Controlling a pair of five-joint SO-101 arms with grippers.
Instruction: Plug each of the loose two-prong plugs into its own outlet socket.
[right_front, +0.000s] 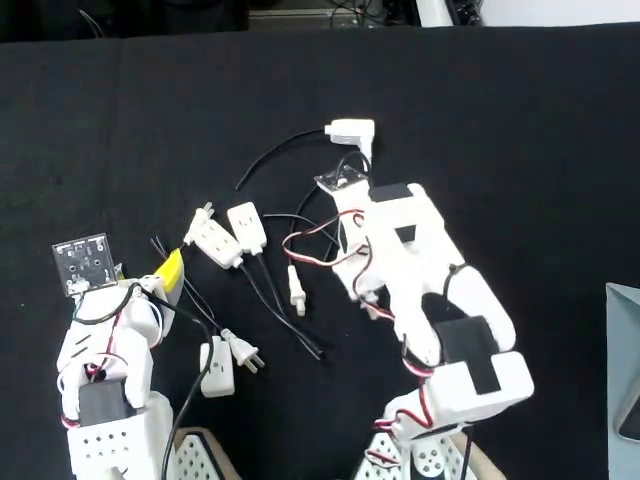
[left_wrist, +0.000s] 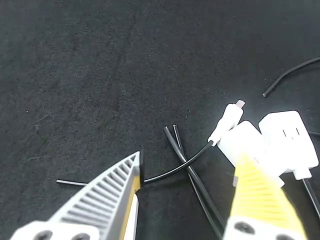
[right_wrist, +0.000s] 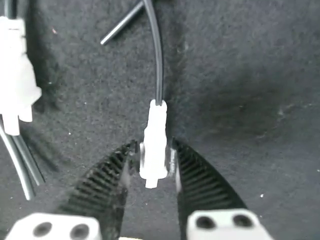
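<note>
- Holding the right gripper's parted fingers around a slim white plug, mid-scene on the surface; prongs hard to make out.
- Hovering with the left gripper apart above crossed cords; sockets just right, partly covered.

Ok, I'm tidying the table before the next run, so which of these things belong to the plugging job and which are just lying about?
For the job: white plug between the right gripper's fingers; loose two-prong plug; near socket; middle socket; neighbouring socket; small plug; open left gripper.
Lying about: grey box, far right.
</note>
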